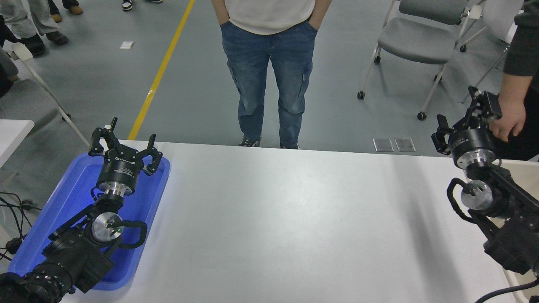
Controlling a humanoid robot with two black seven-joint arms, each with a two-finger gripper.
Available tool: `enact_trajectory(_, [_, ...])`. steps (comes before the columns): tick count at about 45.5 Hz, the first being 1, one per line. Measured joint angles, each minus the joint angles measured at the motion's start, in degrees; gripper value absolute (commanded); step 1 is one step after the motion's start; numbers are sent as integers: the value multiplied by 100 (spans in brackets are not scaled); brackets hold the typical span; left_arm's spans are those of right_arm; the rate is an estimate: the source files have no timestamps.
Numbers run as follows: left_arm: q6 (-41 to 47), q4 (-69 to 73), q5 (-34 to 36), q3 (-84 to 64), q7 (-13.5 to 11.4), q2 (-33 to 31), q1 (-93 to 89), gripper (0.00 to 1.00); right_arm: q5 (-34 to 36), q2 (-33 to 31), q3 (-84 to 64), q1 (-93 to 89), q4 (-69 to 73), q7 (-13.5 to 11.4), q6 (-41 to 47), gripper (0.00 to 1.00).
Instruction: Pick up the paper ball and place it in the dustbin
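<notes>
No paper ball shows in the head view. The cream dustbin (524, 168) stands off the table's right end, mostly hidden behind my right arm. My right gripper (462, 118) hangs above the table's far right corner, open, with nothing between its fingers. A person's hand (507, 122) rests against its right finger. My left gripper (125, 145) is parked open over the blue tray (71, 189) at the lower left.
A person in jeans (269, 71) stands at the table's far edge, hands in pockets. A grey wheeled chair (417, 38) sits behind at the upper right. The white table (286, 219) spans the middle.
</notes>
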Motion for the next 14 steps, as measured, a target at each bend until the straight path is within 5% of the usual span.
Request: enact_trajectory(14, [0, 0, -1, 0, 0, 0, 0, 100, -8, 200, 234, -253, 33, 48, 145, 100])
